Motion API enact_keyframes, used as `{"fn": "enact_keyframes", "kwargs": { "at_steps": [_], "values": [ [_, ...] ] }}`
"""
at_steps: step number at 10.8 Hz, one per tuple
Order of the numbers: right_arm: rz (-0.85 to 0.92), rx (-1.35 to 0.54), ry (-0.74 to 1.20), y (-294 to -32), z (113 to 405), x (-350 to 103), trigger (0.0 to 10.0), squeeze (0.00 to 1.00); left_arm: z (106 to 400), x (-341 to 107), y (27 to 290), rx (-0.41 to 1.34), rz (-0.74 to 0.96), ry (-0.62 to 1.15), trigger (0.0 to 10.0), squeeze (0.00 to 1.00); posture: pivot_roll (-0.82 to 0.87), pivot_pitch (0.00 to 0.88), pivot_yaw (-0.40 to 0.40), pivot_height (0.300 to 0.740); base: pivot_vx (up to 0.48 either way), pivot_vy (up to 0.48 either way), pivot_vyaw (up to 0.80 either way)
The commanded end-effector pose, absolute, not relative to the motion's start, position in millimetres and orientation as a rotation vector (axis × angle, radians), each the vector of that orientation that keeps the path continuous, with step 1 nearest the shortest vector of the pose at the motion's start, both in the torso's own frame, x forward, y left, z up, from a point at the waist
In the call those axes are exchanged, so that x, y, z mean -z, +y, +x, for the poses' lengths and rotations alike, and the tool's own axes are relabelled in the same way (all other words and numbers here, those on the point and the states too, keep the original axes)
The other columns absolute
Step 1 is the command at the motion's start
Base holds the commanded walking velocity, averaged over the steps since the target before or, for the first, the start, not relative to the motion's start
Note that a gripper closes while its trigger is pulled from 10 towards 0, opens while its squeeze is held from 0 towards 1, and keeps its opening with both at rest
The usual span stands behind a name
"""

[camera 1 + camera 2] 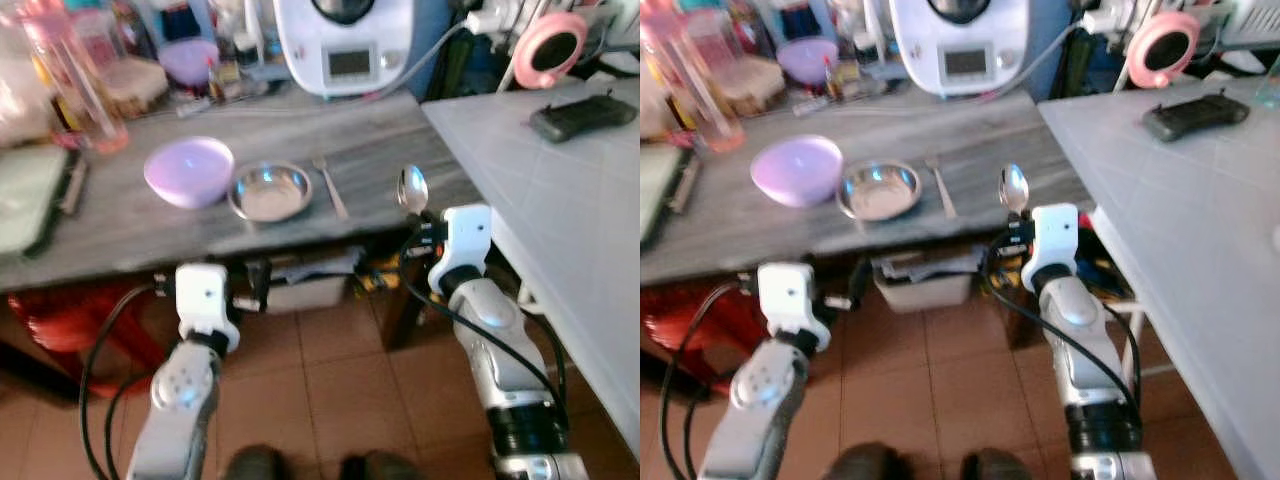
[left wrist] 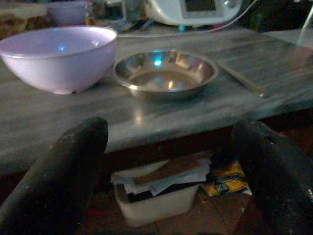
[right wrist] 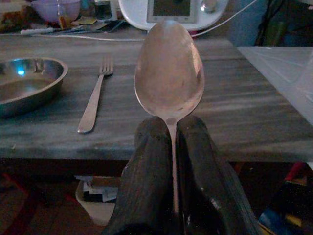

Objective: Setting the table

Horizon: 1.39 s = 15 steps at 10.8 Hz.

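A metal spoon [image 1: 412, 188] stands bowl-up in my right gripper [image 3: 172, 134], which is shut on its handle at the grey table's front edge [image 1: 300, 235], right of the fork. The fork [image 1: 331, 187] lies flat beside a steel dish [image 1: 270, 191]. A lilac bowl [image 1: 189, 171] sits left of the dish. My left gripper [image 2: 171, 161] is open below the table's front edge, facing the lilac bowl [image 2: 58, 56] and the steel dish [image 2: 165, 73], holding nothing.
A white kitchen machine [image 1: 345, 45] and bottles crowd the back of the table. A pink bottle [image 1: 75, 85] stands at the left. A white counter [image 1: 560, 210] with a black remote [image 1: 582, 117] lies to the right. A storage box [image 2: 156, 196] sits under the table.
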State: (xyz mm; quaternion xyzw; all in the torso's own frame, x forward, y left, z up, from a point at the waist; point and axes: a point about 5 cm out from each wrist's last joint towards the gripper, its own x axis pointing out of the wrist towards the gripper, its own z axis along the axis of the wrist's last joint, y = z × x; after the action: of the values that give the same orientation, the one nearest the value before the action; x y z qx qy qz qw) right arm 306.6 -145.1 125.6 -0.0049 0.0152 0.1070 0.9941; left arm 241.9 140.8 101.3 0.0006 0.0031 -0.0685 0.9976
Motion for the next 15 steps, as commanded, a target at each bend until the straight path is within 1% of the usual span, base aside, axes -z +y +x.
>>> {"fn": "enact_keyframes", "kwargs": {
  "at_steps": [1, 2, 3, 5, 6, 7, 9, 10, 15],
  "values": [
    [-0.023, -0.246, -0.002, -137.7, 309.5, -132.7, 10.0, 0.0, 241.4, -102.3, 145.1, 0.128, 0.01, 0.003, 10.0, 0.0, 0.04, 0.081, 0.036, 0.74, 0.24, -0.36, 0.0],
    [-0.031, -0.254, -0.013, -135.9, 310.8, -135.1, 10.0, 0.0, 241.6, -102.0, 146.0, 0.119, 0.021, 0.01, 10.0, 0.0, 0.04, 0.081, 0.036, 0.74, 0.319, -0.334, 0.0],
    [-0.039, -0.259, -0.026, -134.4, 311.0, -136.8, 10.0, 0.0, 242.0, -100.5, 149.0, 0.095, 0.037, 0.022, 10.0, 0.0, 0.04, 0.086, 0.035, 0.74, 0.379, 0.0, 0.0],
    [-0.045, -0.273, -0.043, -130.1, 309.2, -137.9, 10.0, 0.0, 242.2, -99.4, 154.3, 0.048, 0.026, 0.031, 10.0, 0.0, 0.05, 0.091, 0.038, 0.74, 0.0, 0.0, 0.0],
    [-0.047, -0.271, -0.062, -131.6, 308.7, -139.4, 10.0, 0.0, 244.2, -98.2, 160.0, -0.004, 0.062, 0.035, 10.0, 0.0, 0.05, 0.091, 0.041, 0.74, 0.0, 0.0, 0.0],
    [-0.059, -0.271, -0.08, -131.7, 308.0, -141.2, 10.0, 0.0, 243.5, -98.0, 160.0, 0.002, 0.062, 0.037, 10.0, 0.0, 0.05, 0.087, 0.044, 0.74, 0.0, 0.0, 0.0],
    [-0.051, -0.264, -0.083, -132.1, 307.5, -141.5, 10.0, 0.0, 243.1, -98.6, 158.8, 0.016, 0.061, 0.036, 10.0, 0.0, 0.05, 0.09, 0.049, 0.74, 0.0, 0.0, 0.72],
    [-0.044, -0.254, -0.084, -132.5, 306.7, -141.0, 10.0, 0.0, 243.2, -99.5, 158.6, 0.023, 0.066, 0.031, 10.0, 0.0, 0.05, 0.092, 0.05, 0.74, 0.0, 0.0, 0.0],
    [-0.035, -0.204, -0.095, -140.6, 307.4, -142.6, 10.0, 0.0, 243.3, -101.1, 157.9, 0.039, 0.063, 0.023, 10.0, 0.0, 0.04, 0.094, 0.053, 0.74, 0.336, 0.0, 0.0]
  ]
}}
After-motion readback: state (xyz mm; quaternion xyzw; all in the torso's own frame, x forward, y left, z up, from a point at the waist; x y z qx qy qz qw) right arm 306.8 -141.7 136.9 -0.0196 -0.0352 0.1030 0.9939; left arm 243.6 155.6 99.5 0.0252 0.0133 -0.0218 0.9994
